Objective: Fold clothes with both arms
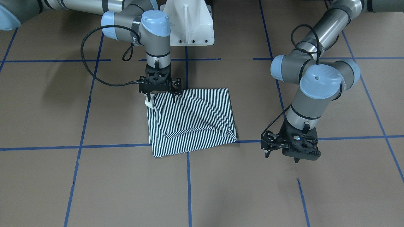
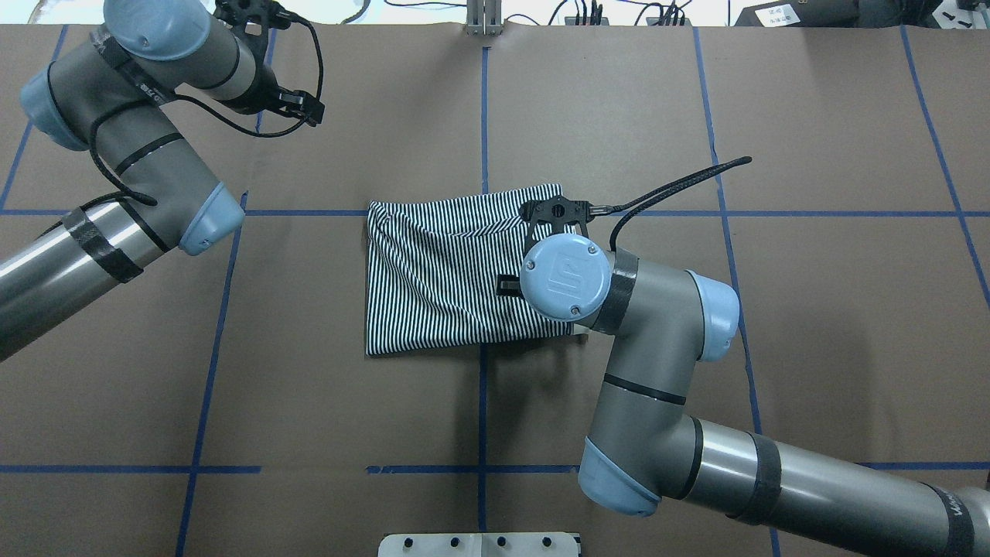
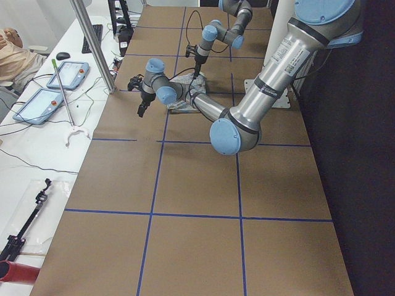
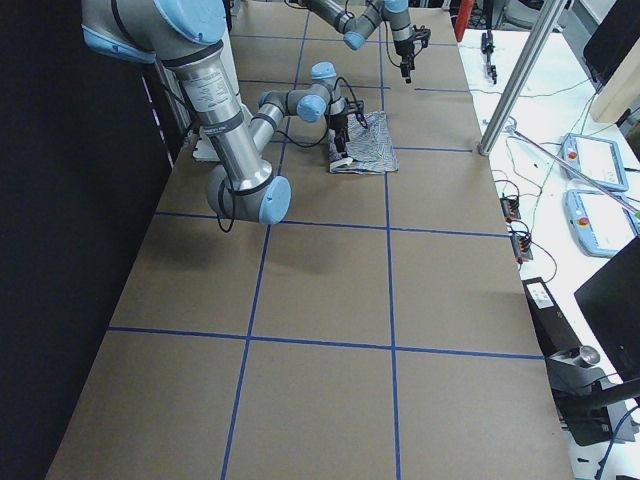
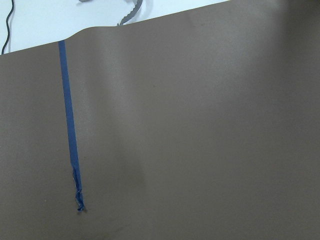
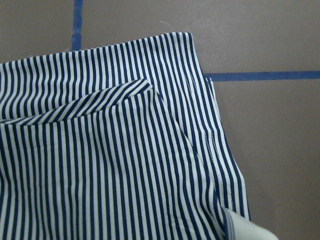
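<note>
Striped navy-and-white polo shirt (image 1: pixel 192 119) lies folded into a rough rectangle mid-counter (image 1: pixel 94 189), covering a crossing of the blue tape lines (image 1: pixel 188 186). Right tool (image 1: pixel 161 96) points straight down at the shirt's end on the robot's right, beside the cream collar (image 1: pixel 148 102) poking out there; its fingers are spread apart and clamp nothing that I can see. Left tool (image 1: pixel 282 156) hangs well apart from the shirt over bare counter, fingers also apart, empty.

We find bare table (image 1: pixel 221 189) on every side of the shirt (image 1: pixel 192 119); the right gripper (image 1: pixel 161 95) stands over one corner.
</note>
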Controlling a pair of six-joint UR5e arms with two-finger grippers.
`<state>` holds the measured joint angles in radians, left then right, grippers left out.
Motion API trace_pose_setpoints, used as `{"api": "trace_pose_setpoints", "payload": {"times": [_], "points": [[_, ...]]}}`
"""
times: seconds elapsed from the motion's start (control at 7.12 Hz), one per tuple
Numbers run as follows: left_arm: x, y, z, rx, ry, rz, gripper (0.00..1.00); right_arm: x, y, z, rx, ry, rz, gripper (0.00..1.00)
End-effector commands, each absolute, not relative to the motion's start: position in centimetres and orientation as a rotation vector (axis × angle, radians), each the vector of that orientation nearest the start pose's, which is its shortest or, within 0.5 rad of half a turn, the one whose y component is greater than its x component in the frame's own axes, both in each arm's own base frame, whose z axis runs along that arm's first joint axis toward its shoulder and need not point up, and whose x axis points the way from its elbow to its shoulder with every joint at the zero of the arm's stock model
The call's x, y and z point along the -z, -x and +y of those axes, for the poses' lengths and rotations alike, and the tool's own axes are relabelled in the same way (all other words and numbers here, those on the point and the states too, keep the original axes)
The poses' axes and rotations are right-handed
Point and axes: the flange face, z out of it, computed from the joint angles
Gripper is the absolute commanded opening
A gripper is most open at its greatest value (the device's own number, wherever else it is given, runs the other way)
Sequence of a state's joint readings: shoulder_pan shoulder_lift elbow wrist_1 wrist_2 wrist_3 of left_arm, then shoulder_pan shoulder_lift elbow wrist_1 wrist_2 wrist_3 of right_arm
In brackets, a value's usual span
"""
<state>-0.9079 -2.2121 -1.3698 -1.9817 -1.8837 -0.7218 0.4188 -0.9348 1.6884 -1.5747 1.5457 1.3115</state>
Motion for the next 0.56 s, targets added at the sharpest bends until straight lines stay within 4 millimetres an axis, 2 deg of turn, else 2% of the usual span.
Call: {"api": "trace_pose_setpoints", "payload": {"times": [0.0, 0.42], "points": [[-32.5, -37.8, -65.1, -0.077, -0.461, 0.764, 1.00, -26.1, 57.8, -39.5, -0.144, -0.266, -0.668, 1.00], [-32.6, -37.7, -65.1, -0.076, -0.462, 0.763, 1.00, -27.7, 58.6, -39.9, -0.141, -0.289, -0.731, 1.00]]}}
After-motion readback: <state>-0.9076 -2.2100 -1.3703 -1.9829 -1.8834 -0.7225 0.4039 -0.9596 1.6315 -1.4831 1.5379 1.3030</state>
